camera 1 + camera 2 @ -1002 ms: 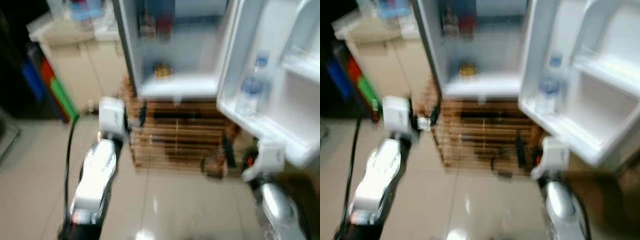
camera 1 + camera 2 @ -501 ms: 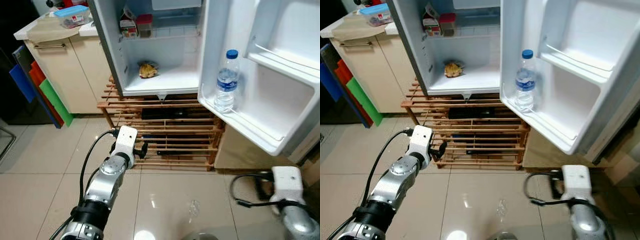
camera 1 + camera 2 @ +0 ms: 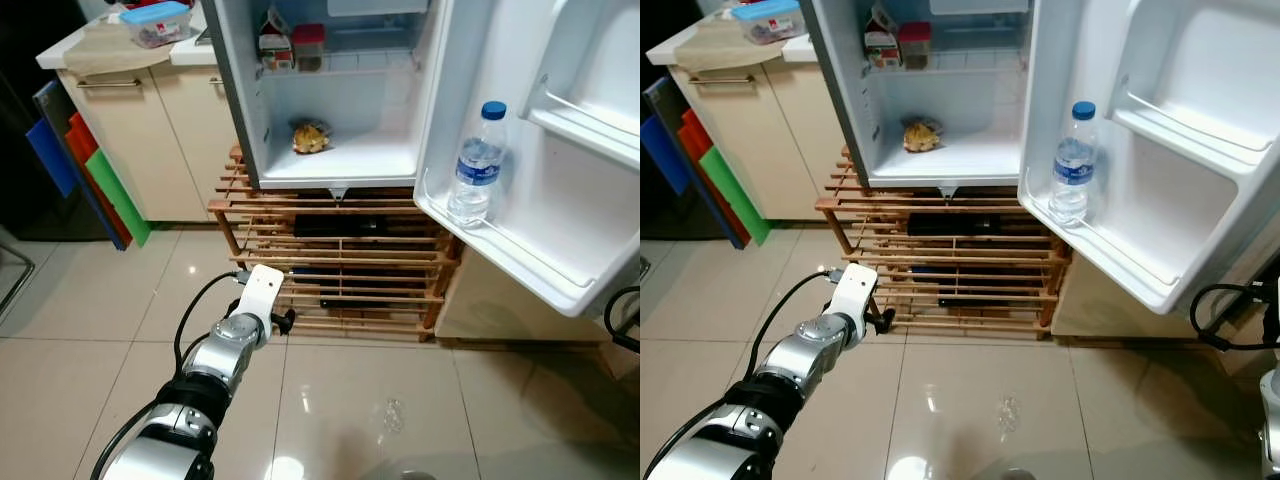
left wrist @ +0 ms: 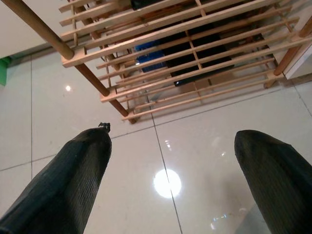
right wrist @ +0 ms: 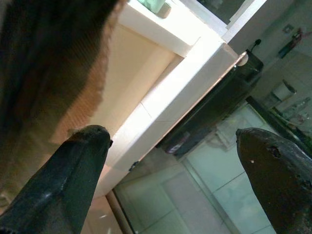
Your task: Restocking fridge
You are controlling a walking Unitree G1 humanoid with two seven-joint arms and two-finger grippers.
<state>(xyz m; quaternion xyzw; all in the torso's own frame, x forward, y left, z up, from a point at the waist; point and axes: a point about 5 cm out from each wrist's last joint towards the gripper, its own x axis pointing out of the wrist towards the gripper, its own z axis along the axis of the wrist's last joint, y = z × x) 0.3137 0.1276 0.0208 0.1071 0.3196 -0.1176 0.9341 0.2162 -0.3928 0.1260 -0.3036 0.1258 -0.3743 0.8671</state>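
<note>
- Two grippers were empty at this moment, so the restocking looked to be done: the fridge [image 3: 330, 150] stood wide open on its wooden slatted rack [image 3: 340, 260], and nothing was being carried toward it.
- On the fridge's lower shelf lay a small yellowish food item [image 3: 310, 136]; on the wire shelf above it stood a carton [image 3: 270, 48] and a red-lidded container [image 3: 307, 45] side by side.
- In the open door [image 3: 560, 180], a water bottle [image 3: 475, 165] with a blue cap stood upright in the lowest door bin.
- My judgement: the next move called for closing the fridge door with the right arm. A blue-lidded food box [image 3: 155, 22] sat on the counter [image 3: 110, 50] to the robot's left of the fridge, though I cannot say it was meant for the fridge.
- The left gripper [image 4: 170, 190] hung low over the tiled floor [image 3: 80, 330], just in front of the rack's near corner; its two black fingers [image 4: 68, 180] were spread wide apart, touching nothing and holding nothing.
- The right gripper [image 5: 165, 170] was likewise spread wide and empty; its wrist view looked past the fingers at a pale cabinet edge and a dim room beyond.
- A black cable [image 3: 1230, 315] looped at the far right beside the door's lower corner, worth minding if that arm swung toward the door.
</note>
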